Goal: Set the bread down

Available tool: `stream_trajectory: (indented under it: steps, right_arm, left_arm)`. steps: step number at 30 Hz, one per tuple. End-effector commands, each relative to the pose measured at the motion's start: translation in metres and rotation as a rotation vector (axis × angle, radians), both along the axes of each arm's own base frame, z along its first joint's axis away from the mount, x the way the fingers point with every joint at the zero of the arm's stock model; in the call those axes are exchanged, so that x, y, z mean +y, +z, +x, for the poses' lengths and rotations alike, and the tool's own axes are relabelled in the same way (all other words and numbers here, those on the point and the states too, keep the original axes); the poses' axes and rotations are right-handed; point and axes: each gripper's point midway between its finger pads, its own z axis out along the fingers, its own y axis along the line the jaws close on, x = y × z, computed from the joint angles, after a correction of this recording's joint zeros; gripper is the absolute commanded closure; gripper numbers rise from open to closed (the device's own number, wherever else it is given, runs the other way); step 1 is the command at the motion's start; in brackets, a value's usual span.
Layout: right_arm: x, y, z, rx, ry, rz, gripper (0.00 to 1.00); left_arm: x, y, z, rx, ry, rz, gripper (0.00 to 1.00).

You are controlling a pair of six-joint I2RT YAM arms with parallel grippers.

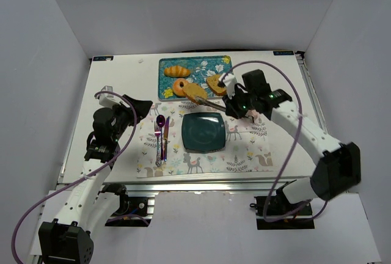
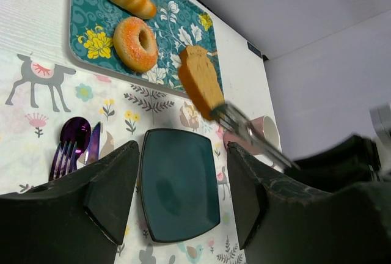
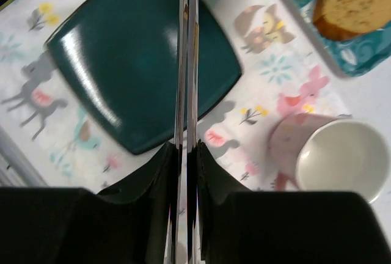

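Grips the bread [image 1: 195,91] at the tips of tongs [image 1: 214,102], over the near edge of the tray [image 1: 201,68], just beyond the plate [image 1: 203,132]; seems lifted clear of the tray, though hard to confirm from above. Clamps the tongs' handles in the right gripper [image 3: 188,154], fingers nearly closed on them. Holds the left gripper [image 2: 180,184] spread wide with nothing in it, above the mat [image 1: 244,154] near the cutlery [image 1: 162,135].
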Motion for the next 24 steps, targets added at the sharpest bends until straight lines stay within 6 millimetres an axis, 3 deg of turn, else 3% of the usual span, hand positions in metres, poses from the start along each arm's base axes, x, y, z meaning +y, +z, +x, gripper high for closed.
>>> stream_trajectory:
  steps: [1, 2, 5, 13, 15, 21, 24]
  right_arm:
    - [-0.003, 0.014, -0.039, -0.024, 0.114, 0.065, 0.98]
    - [-0.008, -0.002, -0.051, 0.010, 0.125, 0.051, 0.98]
    - [-0.019, -0.021, -0.068, 0.039, 0.127, 0.022, 0.95]
    - [-0.028, -0.044, -0.076, 0.055, 0.161, -0.032, 0.90]
    - [-0.027, -0.045, -0.078, 0.061, 0.170, -0.032, 0.86]
    - [-0.022, -0.037, -0.083, 0.057, 0.216, -0.006, 0.59]
    - [-0.020, -0.034, -0.085, 0.058, 0.232, 0.003, 0.56]
  left_arm:
    - [0.000, 0.005, 0.000, -0.026, 0.005, -0.010, 0.31]
    - [0.000, 0.002, 0.000, -0.020, 0.001, -0.010, 0.31]
    - [-0.003, 0.002, 0.003, -0.019, -0.010, -0.010, 0.31]
    - [-0.004, 0.005, 0.006, -0.025, -0.018, -0.007, 0.31]
    - [-0.003, 0.006, 0.004, -0.026, -0.013, -0.008, 0.31]
    - [0.001, 0.004, -0.001, -0.028, 0.005, -0.010, 0.31]
    - [0.000, 0.005, -0.002, -0.029, 0.004, -0.011, 0.31]
